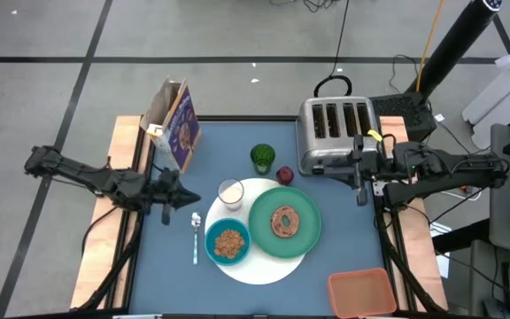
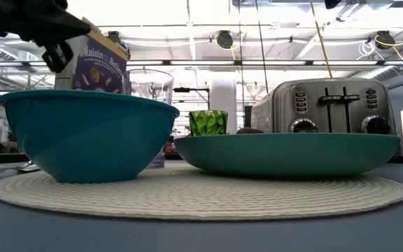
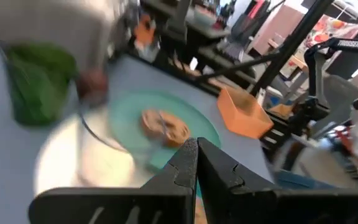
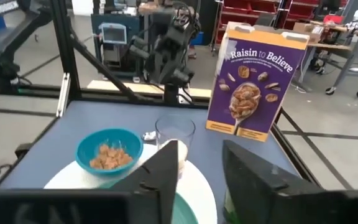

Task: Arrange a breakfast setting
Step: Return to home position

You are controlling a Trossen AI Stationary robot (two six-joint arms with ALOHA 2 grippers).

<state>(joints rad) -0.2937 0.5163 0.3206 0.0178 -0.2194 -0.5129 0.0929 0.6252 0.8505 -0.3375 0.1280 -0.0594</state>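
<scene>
**Breakfast setting: laid out on the white mat (image 1: 264, 266), mid-table**

Your green plate (image 1: 308, 237) carries the bagel (image 1: 283, 221). The teal bowl (image 1: 227, 242) shares the mat toward the left arm's edge, with the clear glass (image 1: 230, 192) on the mat's rim and the spoon (image 1: 195, 237) just off it. The green cup (image 1: 263, 158) and dark-red fruit (image 1: 285, 175) stand toward the toaster (image 1: 336, 131). The left gripper (image 1: 189, 200), pressed together and empty, hovers near the spoon and glass. The right gripper (image 1: 361, 190), spread and empty, hangs by the toaster. Risk: a low left-arm swing could clip the glass or drag the spoon.

I'm standing in what looks like a robotics lab. Cables (image 1: 341, 35) are trailing over a taped concrete floor (image 1: 193, 35), and red cabinets (image 4: 241, 12) are standing at the back.
</scene>
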